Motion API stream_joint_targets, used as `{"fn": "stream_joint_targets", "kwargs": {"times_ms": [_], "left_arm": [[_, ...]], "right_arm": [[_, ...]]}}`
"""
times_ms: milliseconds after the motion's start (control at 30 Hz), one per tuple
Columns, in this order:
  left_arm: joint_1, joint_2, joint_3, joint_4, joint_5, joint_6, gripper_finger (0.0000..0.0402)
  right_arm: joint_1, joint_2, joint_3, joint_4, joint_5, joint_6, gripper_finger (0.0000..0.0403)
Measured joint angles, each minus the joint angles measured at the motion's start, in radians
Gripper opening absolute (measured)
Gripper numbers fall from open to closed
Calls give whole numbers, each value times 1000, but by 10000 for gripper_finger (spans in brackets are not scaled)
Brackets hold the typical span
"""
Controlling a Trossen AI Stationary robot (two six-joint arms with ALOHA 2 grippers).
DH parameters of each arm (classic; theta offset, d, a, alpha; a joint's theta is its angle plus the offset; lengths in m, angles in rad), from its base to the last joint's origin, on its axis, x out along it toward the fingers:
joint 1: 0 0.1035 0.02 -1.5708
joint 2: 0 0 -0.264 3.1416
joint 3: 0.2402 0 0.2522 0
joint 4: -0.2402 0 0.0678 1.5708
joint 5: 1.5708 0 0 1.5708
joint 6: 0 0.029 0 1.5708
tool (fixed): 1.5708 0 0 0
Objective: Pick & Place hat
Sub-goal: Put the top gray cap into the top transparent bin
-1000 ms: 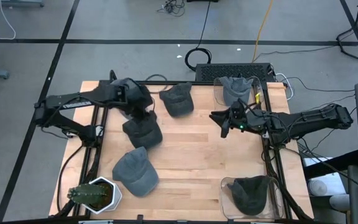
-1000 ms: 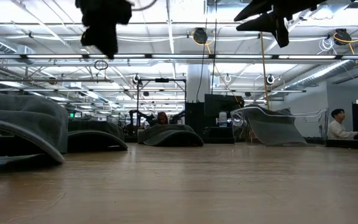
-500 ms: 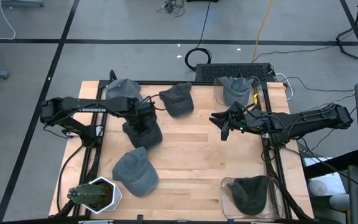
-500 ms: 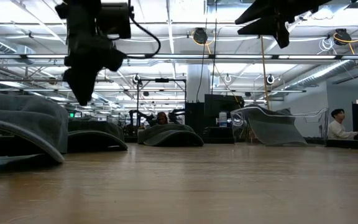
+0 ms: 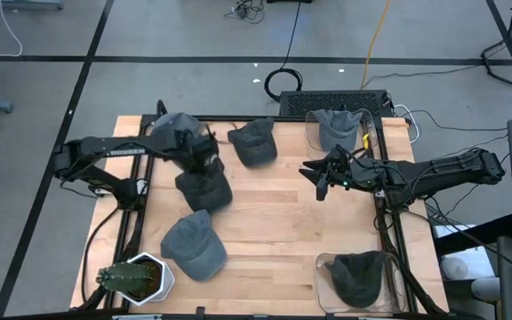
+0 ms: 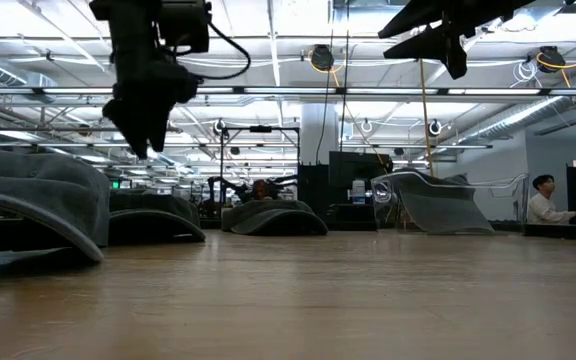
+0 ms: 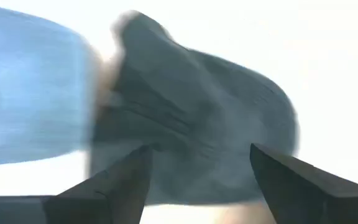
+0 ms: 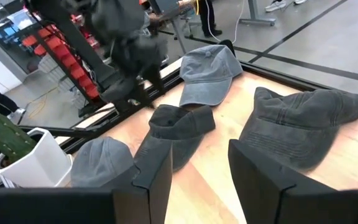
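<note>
**Left jaws wide open above the hats at the worktop's ten o'clock corner.**

In the high view the left gripper (image 5: 199, 149) hangs over the worktop (image 5: 283, 209), between the grey hat (image 5: 172, 127) at the corner and the darker hat (image 5: 204, 188) just toward six o'clock. Its wrist view shows the two fingers spread wide and empty, with a grey hat filling the gap straight ahead. The darker hat's crown-to-brim axis runs roughly from twelve to six o'clock, and the left arm is much the nearer. The right gripper (image 5: 320, 178) waits well apart toward three o'clock, jaws parted and empty, pointing toward the hats. White lettering runs along the left arm's link (image 5: 123, 151); it looks like a maker's name but is too small to read with certainty.
</note>
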Motion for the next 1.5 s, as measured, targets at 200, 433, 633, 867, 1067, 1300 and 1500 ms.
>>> {"fn": "stream_joint_targets", "kwargs": {"times_ms": [200, 433, 633, 867, 1067, 1300, 1500], "left_arm": [[216, 12, 102, -42, -67, 73, 219], [412, 116, 101, -155, -108, 288, 181], [451, 172, 101, -85, -116, 388, 202], [464, 259, 101, -31, -103, 393, 263], [484, 330, 100, -34, -136, 384, 290], [482, 333, 101, -42, -152, 431, 254], [505, 333, 76, -31, -62, 435, 204]], "right_arm": [[0, 0, 0, 3, 0, 0, 149], [0, 0, 0, 1, -14, 19, 149], [0, 0, 0, 4, -33, 38, 147], [0, 0, 0, 3, -32, 42, 150], [0, 0, 0, 3, -46, 45, 145], [0, 0, 0, 3, -52, 64, 144], [0, 0, 0, 3, -52, 62, 144]]}}
